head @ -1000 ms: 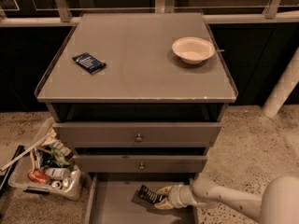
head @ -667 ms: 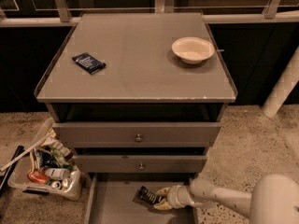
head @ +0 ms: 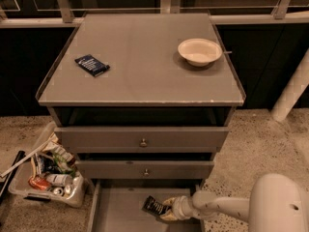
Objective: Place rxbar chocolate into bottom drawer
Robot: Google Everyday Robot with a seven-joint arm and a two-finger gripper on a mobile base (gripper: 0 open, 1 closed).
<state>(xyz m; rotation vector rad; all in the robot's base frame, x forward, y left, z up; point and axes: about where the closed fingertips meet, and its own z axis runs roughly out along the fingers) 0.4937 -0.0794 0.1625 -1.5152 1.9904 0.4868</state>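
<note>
Because the chocolate bar (head: 153, 205) is meant to go in the bottom drawer (head: 118, 212), it is held low over the drawer's grey floor, pinched at one end by the closed jaws of the gripper (head: 167, 211)

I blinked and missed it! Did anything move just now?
Barely. The robot's big white arm moved down a little. The gripper and the rxbar chocolate stayed together at the bottom drawer. The blue packet and bowl didn't move.
</note>
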